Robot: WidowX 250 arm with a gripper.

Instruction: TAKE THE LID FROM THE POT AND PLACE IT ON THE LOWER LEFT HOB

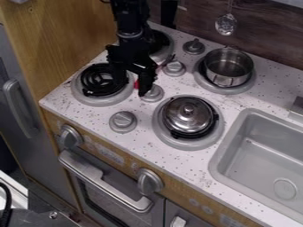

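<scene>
The black gripper (137,85) is shown above the stove, left of the frame's centre — whether spread or pressed together cannot be told. The metal lid (188,116) is seated over the hob (203,142) just below centre; the uncovered pot (228,71) is placed at upper right.

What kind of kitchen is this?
It looks like a toy kitchen: a small speckled countertop with coiled hobs, a grey molded sink set beside them, and chunky knobs above a little oven door.

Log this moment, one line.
gripper: over counter, near lower left hob | pot: open, upper right hob | lid: at lower right hob | placement: not done
</scene>
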